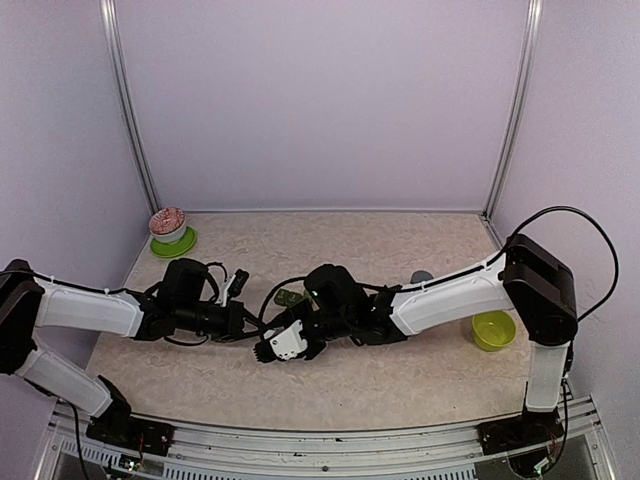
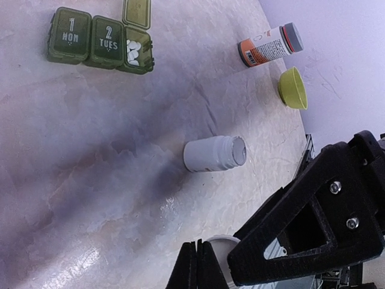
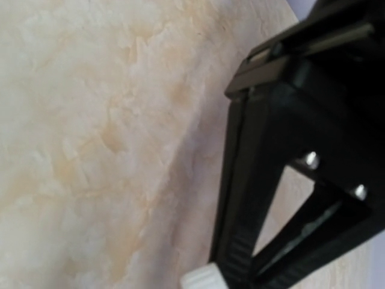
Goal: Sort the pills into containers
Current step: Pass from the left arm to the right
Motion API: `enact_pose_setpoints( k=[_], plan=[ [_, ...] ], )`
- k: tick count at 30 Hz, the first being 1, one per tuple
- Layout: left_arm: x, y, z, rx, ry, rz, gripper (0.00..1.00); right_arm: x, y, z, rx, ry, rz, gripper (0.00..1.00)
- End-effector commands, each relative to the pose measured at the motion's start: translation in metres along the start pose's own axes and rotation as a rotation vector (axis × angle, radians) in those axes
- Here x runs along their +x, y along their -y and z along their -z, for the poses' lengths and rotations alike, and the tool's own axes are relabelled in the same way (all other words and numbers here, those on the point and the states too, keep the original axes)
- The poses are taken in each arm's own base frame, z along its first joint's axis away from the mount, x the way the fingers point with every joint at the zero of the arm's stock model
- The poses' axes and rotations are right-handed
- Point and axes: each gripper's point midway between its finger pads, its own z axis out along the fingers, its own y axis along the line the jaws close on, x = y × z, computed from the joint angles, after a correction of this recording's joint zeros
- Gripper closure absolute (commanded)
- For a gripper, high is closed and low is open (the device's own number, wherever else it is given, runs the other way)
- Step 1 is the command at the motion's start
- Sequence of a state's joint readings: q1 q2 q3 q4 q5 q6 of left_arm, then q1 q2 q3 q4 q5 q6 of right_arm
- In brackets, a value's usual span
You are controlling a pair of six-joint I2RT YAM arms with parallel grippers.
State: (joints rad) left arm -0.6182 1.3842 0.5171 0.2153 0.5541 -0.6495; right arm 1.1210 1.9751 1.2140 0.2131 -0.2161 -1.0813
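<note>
The containers (image 2: 84,43) are a dark green strip marked MON and TUES. Its third compartment stands open, with white pills (image 2: 132,51) inside. From above the containers (image 1: 290,297) lie between the two wrists. A white bottle (image 2: 213,153) stands upright, uncapped, and nothing grips it. My left gripper (image 2: 198,265) is shut and empty, low over the table (image 1: 248,325). A white cap (image 2: 219,241) sits just beyond its tips. My right gripper (image 1: 272,348) is right beside it; one black finger (image 3: 240,241) shows, with a white piece (image 3: 201,278) at its tip. Its other finger is out of frame.
An orange-labelled bottle (image 2: 271,45) with a grey cap stands on the table, and a lime-green bowl (image 2: 293,87) (image 1: 492,330) is at the right. A pink dish on a green lid (image 1: 170,230) sits at the back left corner. Pale walls close in three sides.
</note>
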Motion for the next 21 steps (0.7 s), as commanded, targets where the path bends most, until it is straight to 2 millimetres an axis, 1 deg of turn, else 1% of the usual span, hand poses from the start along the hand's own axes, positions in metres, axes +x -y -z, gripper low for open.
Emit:
enact_pose_setpoints(
  k=[1, 6, 8, 10, 12, 17, 19, 20, 21],
  plan=[
    [-0.007, 0.016, 0.0, 0.039, 0.002, -0.026, 1.0, 0.0, 0.003, -0.005, 0.013, -0.018, 0.013, 0.6],
    [-0.005, 0.016, -0.001, 0.039, -0.003, -0.029, 1.0, 0.001, 0.004, -0.003, 0.012, -0.025, 0.027, 0.68],
    [-0.004, 0.016, -0.002, 0.041, -0.008, -0.029, 1.0, 0.002, 0.003, -0.003, 0.01, -0.03, 0.036, 0.72],
    [-0.002, 0.015, -0.003, 0.043, -0.016, -0.032, 1.0, -0.001, 0.003, -0.002, 0.005, -0.019, 0.038, 0.75],
    [0.0, 0.014, -0.004, 0.045, -0.02, -0.031, 1.0, -0.002, 0.002, -0.001, -0.003, -0.011, 0.043, 0.81],
    [0.002, 0.012, -0.006, 0.049, -0.028, -0.026, 1.0, -0.007, 0.0, 0.001, -0.02, 0.013, 0.041, 0.84],
    [0.001, 0.014, -0.006, 0.052, -0.025, -0.028, 0.97, -0.008, -0.001, 0.002, -0.027, 0.014, 0.04, 0.85],
    [0.001, 0.013, -0.006, 0.052, -0.022, -0.027, 0.91, -0.009, -0.002, 0.002, -0.032, 0.017, 0.038, 0.86],
    [0.0, 0.014, -0.005, 0.054, -0.018, -0.03, 0.8, -0.009, -0.002, 0.003, -0.037, 0.018, 0.035, 0.86]
  ],
)
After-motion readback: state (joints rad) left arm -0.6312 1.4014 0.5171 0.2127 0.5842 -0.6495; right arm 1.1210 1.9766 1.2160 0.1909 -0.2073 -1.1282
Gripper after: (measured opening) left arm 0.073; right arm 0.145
